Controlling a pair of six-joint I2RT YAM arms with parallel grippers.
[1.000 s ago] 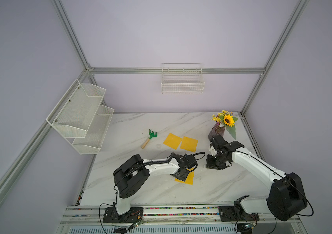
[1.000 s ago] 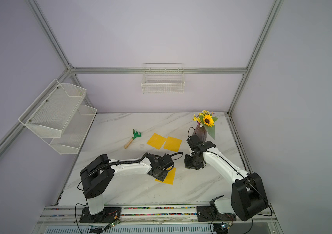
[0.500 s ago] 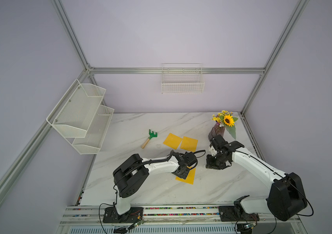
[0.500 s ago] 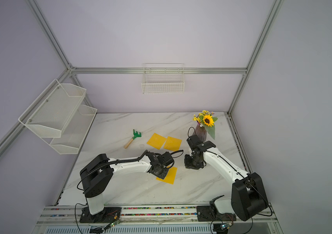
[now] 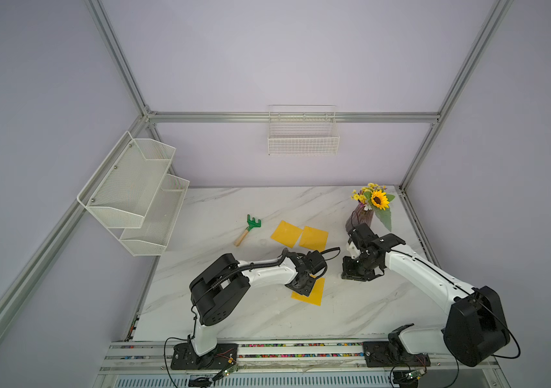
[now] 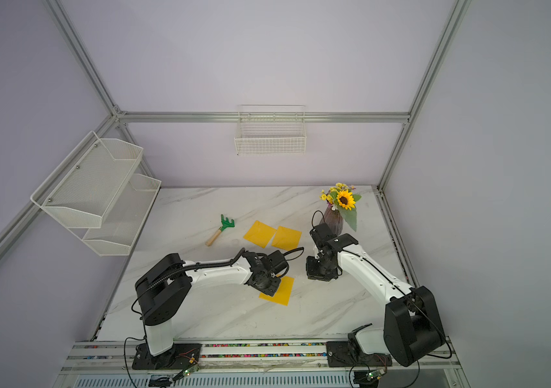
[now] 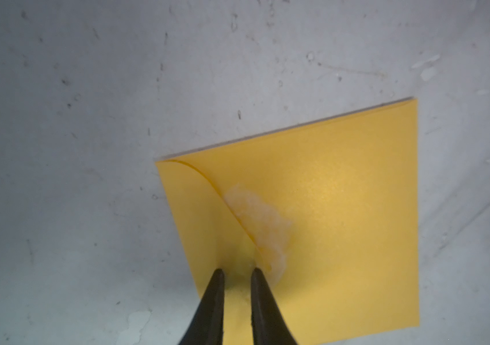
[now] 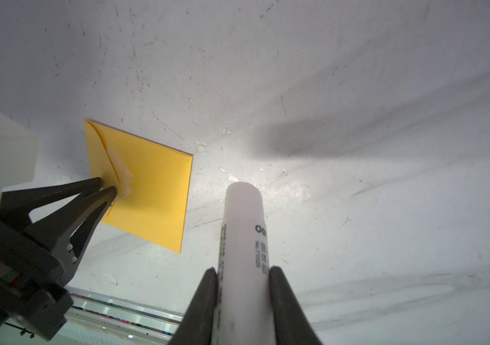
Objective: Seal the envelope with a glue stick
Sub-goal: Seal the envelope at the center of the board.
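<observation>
A yellow envelope (image 5: pixel 315 293) (image 7: pixel 327 209) lies flat on the marble table (image 5: pixel 234 309), its curved flap folded down. A whitish smear of glue (image 7: pixel 261 221) runs along the flap's edge. My left gripper (image 5: pixel 301 285) (image 7: pixel 235 271) rests its tips on the flap beside the smear, open by a narrow gap, with nothing between the fingers. My right gripper (image 5: pixel 356 273) (image 8: pixel 243 273) is shut on the glue stick (image 8: pixel 243 227), a white tube with dark print. It hovers just right of the envelope (image 8: pixel 154 194), tip pointing at the table. In both top views the glue stick is hidden.
Two more yellow envelopes (image 5: pixel 286 233) (image 5: pixel 313 238) lie behind the left gripper, with a green toy rake (image 5: pixel 249 228) to their left. A vase of sunflowers (image 5: pixel 363 218) stands behind the right arm. Wire shelves (image 5: pixel 133 195) hang at left and a basket (image 5: pixel 302 137) on the back wall.
My left gripper has shifted slightly along the envelope, toward the back of the table. The right arm and the glue stick have stayed put.
</observation>
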